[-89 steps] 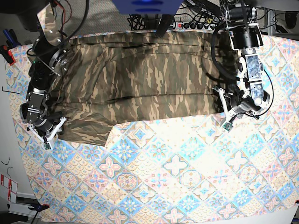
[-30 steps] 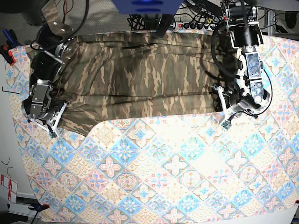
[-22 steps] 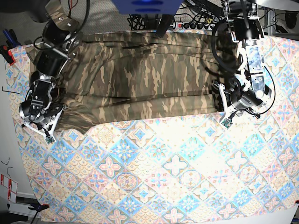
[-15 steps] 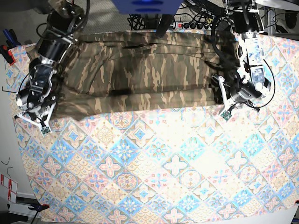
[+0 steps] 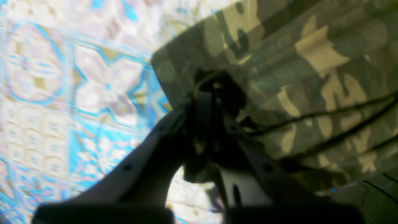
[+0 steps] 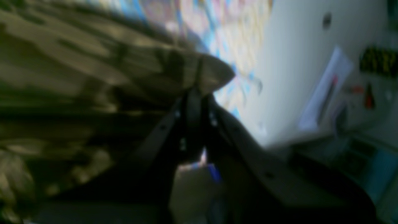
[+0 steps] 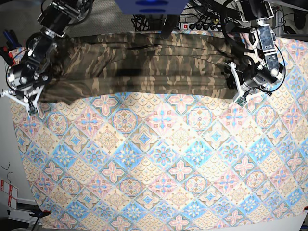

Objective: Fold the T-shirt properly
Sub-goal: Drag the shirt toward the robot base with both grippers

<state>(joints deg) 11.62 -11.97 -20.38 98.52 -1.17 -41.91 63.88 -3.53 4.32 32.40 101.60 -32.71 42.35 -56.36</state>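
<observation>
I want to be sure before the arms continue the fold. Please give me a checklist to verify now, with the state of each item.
1. Left gripper jaws shut on the T-shirt edge: ok, cloth is pinched between them in the left wrist view.
2. Right gripper jaws shut on the T-shirt: ok, a cloth corner sits in the jaws.
3. Both held corners at about the same height in the base view: ok.
4. Cloth between the arms free of wrinkles: not ok, long creases run across it.
5. Tablecloth lying flat, not dragged: ok.
6. Sleeves tucked evenly inside the fold: cannot tell.
</observation>
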